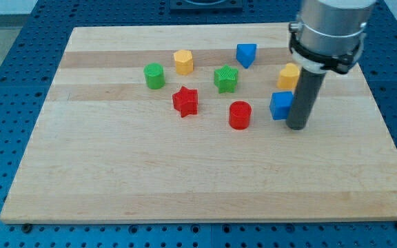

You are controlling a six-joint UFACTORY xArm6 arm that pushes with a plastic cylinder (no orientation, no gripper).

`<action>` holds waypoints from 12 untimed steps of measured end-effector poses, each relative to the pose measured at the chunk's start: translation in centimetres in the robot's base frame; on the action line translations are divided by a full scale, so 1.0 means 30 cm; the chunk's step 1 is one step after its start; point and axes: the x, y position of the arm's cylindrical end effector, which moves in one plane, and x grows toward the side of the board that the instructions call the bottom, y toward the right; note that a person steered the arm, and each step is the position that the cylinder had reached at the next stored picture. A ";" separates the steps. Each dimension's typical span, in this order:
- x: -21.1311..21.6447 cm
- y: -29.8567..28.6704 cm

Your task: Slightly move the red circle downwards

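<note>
The red circle [240, 115] is a short red cylinder near the middle of the wooden board [116, 179]. My tip [297, 127] is to its right, about a block's width away, and slightly lower in the view. The tip sits right beside a blue cube [280, 105], at that cube's lower right. The rod rises up to the arm's grey body at the view's top right.
A red star [185, 101] lies left of the red circle. A green star [226, 78], a green cylinder [154, 76], a yellow hexagon [183, 61] and a blue block [246, 54] lie above. A yellow block [289, 76] is partly hidden behind the rod.
</note>
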 end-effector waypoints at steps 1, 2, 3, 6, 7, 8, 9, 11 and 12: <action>0.016 0.150; -0.018 0.217; -0.095 0.218; -0.255 0.103; -0.255 0.085; -0.255 -0.020; -0.255 -0.137; -0.253 -0.204; -0.227 -0.279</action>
